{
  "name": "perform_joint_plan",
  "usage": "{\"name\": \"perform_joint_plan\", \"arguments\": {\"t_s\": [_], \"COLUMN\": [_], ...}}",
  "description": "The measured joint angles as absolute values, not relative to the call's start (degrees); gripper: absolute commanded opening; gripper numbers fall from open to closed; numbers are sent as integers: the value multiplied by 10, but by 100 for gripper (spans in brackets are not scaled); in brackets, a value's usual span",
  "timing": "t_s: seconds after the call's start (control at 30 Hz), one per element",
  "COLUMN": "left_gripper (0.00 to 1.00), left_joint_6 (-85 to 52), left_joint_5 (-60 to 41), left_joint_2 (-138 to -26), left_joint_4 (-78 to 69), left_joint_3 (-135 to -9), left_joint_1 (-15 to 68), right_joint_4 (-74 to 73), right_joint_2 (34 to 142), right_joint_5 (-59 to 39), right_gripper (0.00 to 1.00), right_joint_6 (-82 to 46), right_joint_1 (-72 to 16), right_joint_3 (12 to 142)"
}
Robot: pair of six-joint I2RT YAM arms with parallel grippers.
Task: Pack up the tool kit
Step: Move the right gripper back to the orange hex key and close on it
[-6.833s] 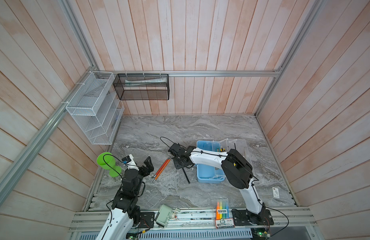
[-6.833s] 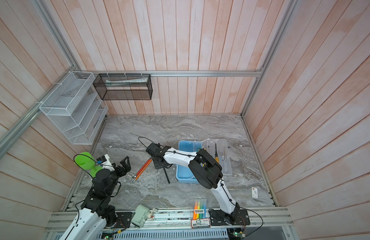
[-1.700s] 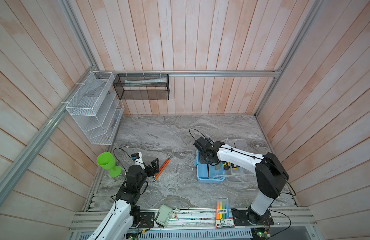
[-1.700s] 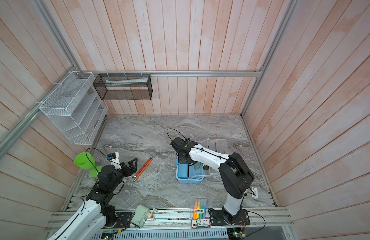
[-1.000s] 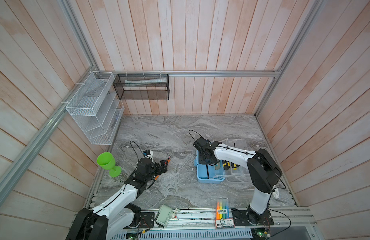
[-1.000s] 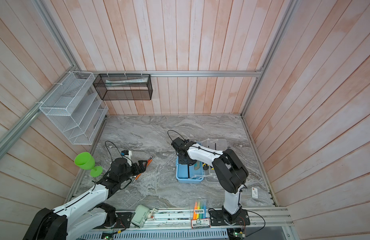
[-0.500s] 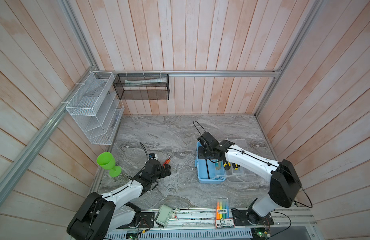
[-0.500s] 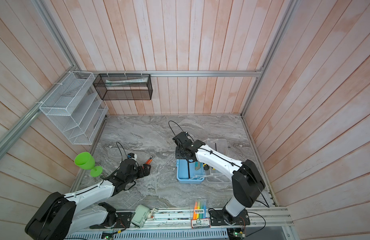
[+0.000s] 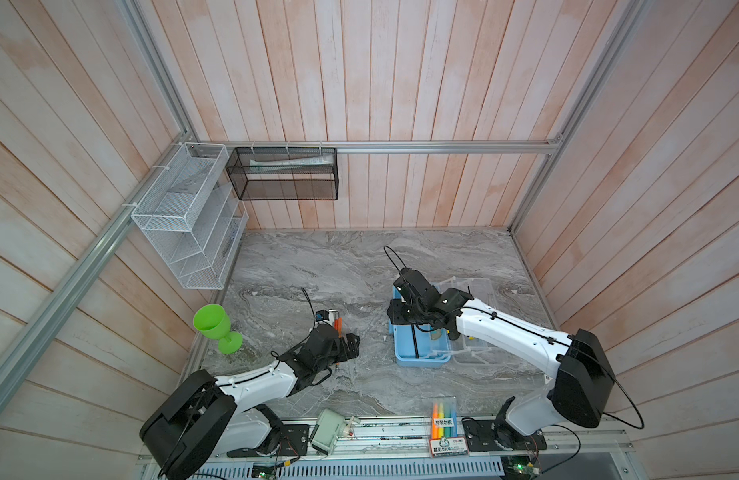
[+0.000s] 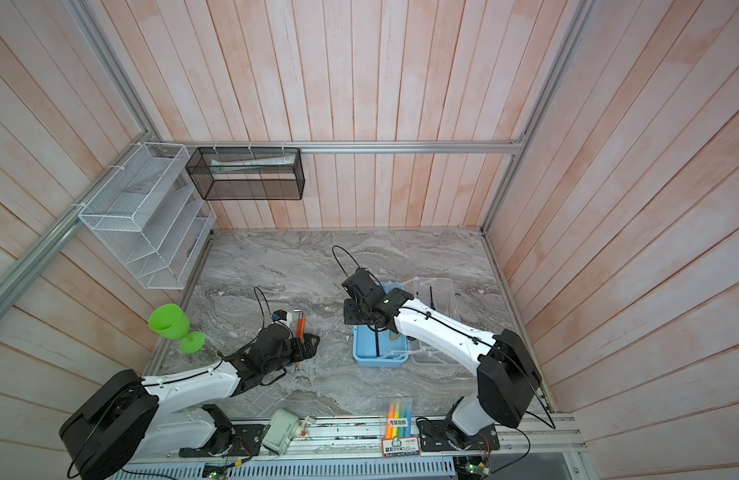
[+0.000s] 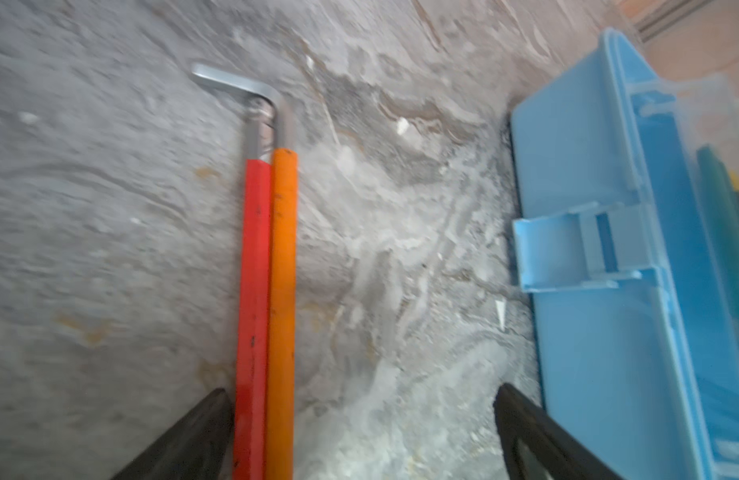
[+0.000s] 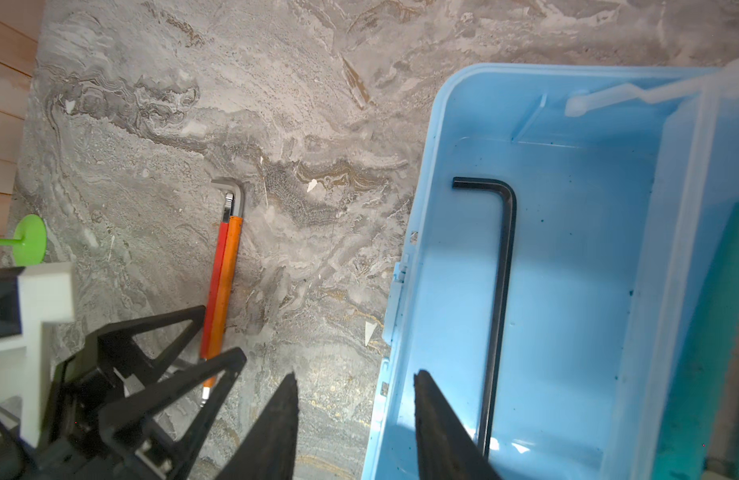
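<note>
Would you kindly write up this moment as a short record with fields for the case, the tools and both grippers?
case: light-blue case open on the marble table
in case: black hex key lying flat on the floor of it
on table: red and orange tools lying side by side
left gripper: jaws wide open, astride the red and orange tools
right gripper: jaws apart over the case's rim, holding nothing
</note>
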State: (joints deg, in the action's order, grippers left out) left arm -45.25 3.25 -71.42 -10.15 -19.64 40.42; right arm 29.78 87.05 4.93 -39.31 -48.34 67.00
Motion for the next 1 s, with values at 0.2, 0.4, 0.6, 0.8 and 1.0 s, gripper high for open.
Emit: {"name": "perform_joint_plan", "arguments": {"t_s": [0.2,0.4,0.6,0.8,1.0], "left_gripper": [100,100,100,100,100], "left_joint_6": [-455,-428,-397,-385,-376], "left_joint_5": [65,76,98,129,141], "left_joint_2": [-688,-578,-441,-371,-362], "left_joint_4": [-66,6,96,157,181], "left_joint_3": [-240,-255,-245,-244,-239], "left_joint_1": [401,302,243,236,234], "right_joint_4": [273,266,276,316,351], "right_joint_2": [883,1006,1135,1237,1270], "right_joint_5": [35,18,10,20,32], "right_gripper": [43,37,33,30,26], "right_joint_6": [-389,-369,-348,-333,-329], "right_joint_1": [-508,-562,-589,-611,-613], "right_joint_3": [674,749,839,954,987]}}
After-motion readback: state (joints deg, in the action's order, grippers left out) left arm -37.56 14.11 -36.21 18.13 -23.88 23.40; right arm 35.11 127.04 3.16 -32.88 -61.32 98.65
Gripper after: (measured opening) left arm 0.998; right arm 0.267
